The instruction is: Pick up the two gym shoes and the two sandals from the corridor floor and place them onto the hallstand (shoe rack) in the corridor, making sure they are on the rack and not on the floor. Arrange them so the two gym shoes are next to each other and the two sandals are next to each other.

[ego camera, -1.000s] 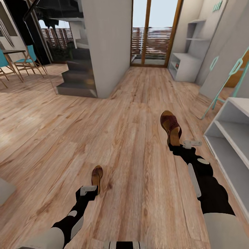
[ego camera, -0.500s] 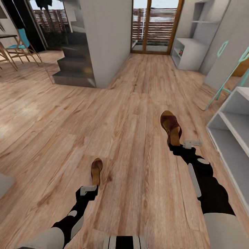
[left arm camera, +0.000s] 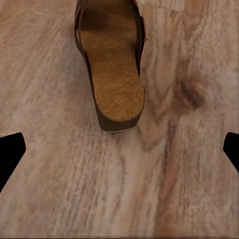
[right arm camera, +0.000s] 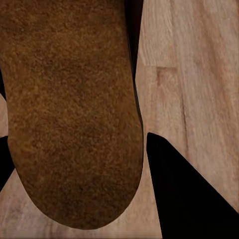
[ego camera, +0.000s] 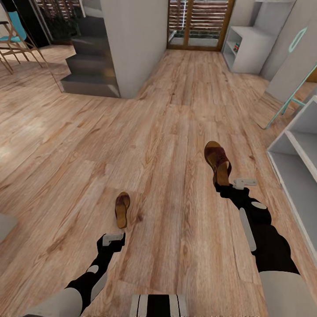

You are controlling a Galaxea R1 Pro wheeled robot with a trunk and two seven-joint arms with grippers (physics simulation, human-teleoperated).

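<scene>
One brown sandal (ego camera: 217, 160) hangs above the corridor floor (ego camera: 167, 145), its heel end held by my right gripper (ego camera: 222, 184), which is shut on it. Its tan footbed (right arm camera: 69, 114) lies close between the dark fingers (right arm camera: 189, 194) in the right wrist view. The other sandal (ego camera: 122, 209) lies flat on the planks, toe pointing away, a short way beyond my left gripper (ego camera: 113, 240). That gripper (left arm camera: 119, 149) is open and holds nothing, with the sandal's heel (left arm camera: 112, 84) just past its fingertips (left arm camera: 10, 152). The white hallstand (ego camera: 304, 149) stands at the right edge. The gym shoes are out of view.
Dark grey stairs (ego camera: 88, 75) and a white pillar (ego camera: 132, 44) stand ahead on the left. A white cabinet (ego camera: 248, 53) and a wooden-framed glass door (ego camera: 200, 22) close the corridor's far end. A teal frame (ego camera: 288, 103) leans near the hallstand.
The whole view has shifted, with floor and far furniture sliding upward in the picture. The sandal on the floor now lies farther from my left gripper. The right gripper still holds its sandal.
</scene>
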